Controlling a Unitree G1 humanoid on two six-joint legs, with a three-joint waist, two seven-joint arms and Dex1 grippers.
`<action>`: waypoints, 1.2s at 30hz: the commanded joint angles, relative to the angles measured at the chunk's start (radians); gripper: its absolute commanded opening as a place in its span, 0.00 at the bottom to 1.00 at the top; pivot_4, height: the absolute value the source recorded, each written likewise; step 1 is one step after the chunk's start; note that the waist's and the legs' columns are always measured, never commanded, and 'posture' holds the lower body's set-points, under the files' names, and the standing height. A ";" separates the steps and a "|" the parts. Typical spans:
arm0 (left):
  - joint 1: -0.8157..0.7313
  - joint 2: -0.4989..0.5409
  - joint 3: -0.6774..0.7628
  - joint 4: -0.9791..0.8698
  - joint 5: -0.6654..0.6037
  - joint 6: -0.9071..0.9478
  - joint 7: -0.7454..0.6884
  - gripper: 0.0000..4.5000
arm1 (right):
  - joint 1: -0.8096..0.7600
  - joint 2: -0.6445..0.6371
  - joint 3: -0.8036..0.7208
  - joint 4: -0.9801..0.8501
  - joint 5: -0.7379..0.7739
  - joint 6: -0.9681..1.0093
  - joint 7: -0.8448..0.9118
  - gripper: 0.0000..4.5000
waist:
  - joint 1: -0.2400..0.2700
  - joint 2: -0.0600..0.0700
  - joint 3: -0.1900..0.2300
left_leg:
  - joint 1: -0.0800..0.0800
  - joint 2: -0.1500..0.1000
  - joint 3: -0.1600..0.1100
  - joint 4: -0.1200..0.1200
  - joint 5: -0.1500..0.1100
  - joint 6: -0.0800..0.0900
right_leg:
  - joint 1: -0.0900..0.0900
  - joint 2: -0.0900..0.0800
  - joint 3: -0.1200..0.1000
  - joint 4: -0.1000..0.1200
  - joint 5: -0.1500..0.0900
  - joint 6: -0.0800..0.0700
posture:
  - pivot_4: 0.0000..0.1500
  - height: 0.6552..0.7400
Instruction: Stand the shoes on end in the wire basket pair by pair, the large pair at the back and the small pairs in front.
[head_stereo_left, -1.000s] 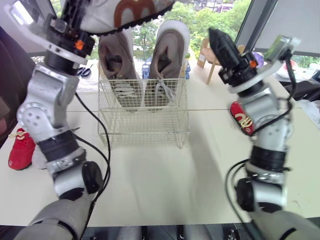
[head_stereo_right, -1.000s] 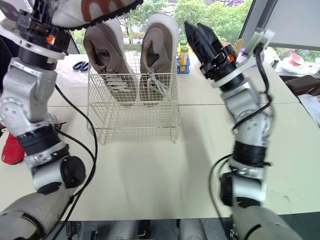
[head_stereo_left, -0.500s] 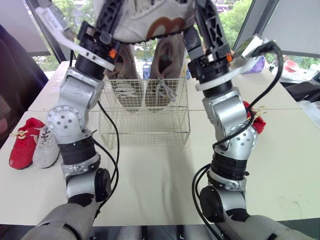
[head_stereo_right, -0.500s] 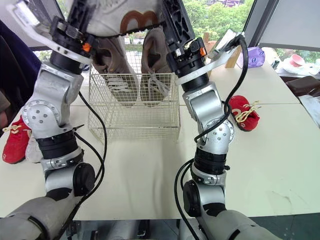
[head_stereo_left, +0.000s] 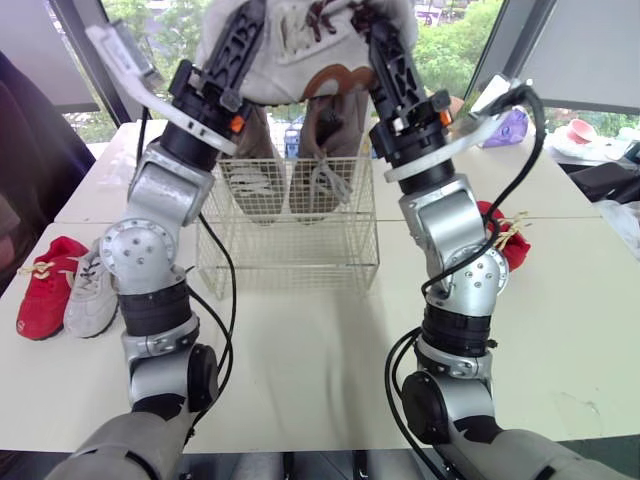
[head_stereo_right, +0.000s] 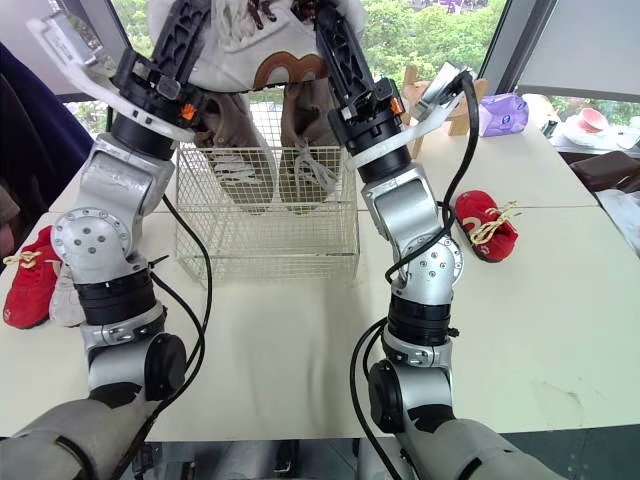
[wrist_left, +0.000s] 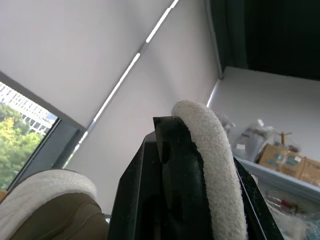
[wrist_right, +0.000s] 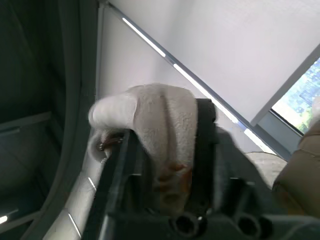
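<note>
The white shoe (head_stereo_left: 300, 60) is a fuzzy cream thing with a brown logo on its side and brown laces showing at the top. It's up in the air above the wire basket (head_stereo_left: 290, 245), in front of the two tan shoes (head_stereo_left: 245, 150) standing on end at the back. A second ago only the left gripper (head_stereo_left: 245, 35) had it; now the right gripper (head_stereo_left: 385, 45) is clamped on too (both pinching fleecy fabric). Its long axis runs sideways between them, roughly level. Can't tell which end is the toe.
</note>
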 joint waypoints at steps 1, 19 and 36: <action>0.025 0.023 -0.034 -0.009 0.030 0.034 -0.007 0.07 | -0.043 0.007 0.014 -0.058 0.018 -0.020 0.016 0.17 | 0.000 0.000 0.000 | 0.000 0.000 0.000 0.000 0.000 0.000 | 0.000 0.000 0.000 0.000 0.000 0.000 | 1.00 1.00; 0.477 0.291 0.063 -0.492 -0.244 0.143 0.423 0.98 | -0.219 -0.494 -0.055 0.253 -0.122 0.061 0.487 0.17 | 0.003 0.002 0.001 | 0.000 0.002 -0.001 -0.001 0.000 0.001 | 0.002 0.000 0.000 -0.006 -0.001 -0.003 | 1.00 1.00; 0.762 0.426 -0.002 -0.601 -0.122 0.125 0.402 0.98 | -0.382 -0.733 0.343 0.652 -0.847 -0.285 1.210 0.17 | 0.004 0.003 0.002 | 0.000 0.001 0.003 -0.003 -0.002 0.002 | 0.003 -0.003 0.001 -0.012 -0.002 -0.005 | 1.00 1.00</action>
